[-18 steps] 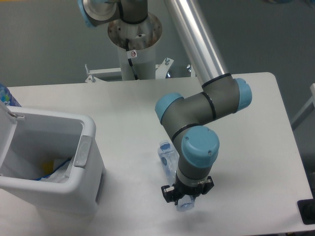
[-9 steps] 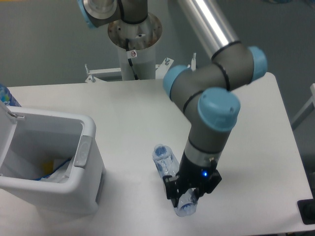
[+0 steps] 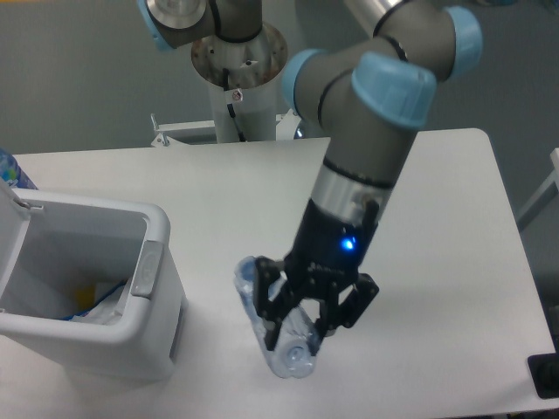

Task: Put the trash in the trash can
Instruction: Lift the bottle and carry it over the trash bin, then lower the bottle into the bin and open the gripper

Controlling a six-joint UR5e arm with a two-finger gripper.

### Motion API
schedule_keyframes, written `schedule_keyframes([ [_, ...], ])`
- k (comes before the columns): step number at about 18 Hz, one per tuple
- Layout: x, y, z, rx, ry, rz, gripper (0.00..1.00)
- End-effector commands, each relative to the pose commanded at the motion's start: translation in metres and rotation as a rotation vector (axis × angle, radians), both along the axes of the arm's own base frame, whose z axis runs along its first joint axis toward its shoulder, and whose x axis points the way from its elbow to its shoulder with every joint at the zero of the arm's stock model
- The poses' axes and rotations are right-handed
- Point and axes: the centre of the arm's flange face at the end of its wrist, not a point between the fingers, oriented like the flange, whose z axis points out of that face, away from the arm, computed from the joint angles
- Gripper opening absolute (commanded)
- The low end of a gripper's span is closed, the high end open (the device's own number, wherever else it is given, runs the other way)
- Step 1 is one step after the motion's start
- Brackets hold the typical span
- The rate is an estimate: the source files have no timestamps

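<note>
clear plastic bottle [image 3: 278, 336] clamped in the fingers [image 3: 307, 325], lifted off the counter [image 3: 454, 227], long axis slanting down-right. open trash can [image 3: 153, 288] sits just left of it, so carry goes left.

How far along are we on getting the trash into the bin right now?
Done: the trash can stands open, with some items already inside. In hand: the gripper is closed on the crushed plastic bottle, which looks raised off the table. Left: carry the bottle leftward over the can and drop it. No card scrap is visible on the table.
</note>
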Motion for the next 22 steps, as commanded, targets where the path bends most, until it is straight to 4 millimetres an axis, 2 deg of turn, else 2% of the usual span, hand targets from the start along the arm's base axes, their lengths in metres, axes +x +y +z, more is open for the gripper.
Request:
schedule_keyframes([
  [4,0.01,-0.001,0.032,0.097,0.026,-0.049,0.55],
  [6,0.022,-0.003,0.046,0.136,0.02,-0.084,0.55],
  [8,0.03,-0.002,0.051,0.158,0.0,-0.11,0.55],
  [13,0.054,0.015,0.042,0.148,-0.047,-0.145,0.56],
  [19,0.103,0.042,0.024,0.123,-0.079,-0.218,0.57],
  [22,0.118,0.049,0.012,0.133,-0.055,-0.247,0.61],
])
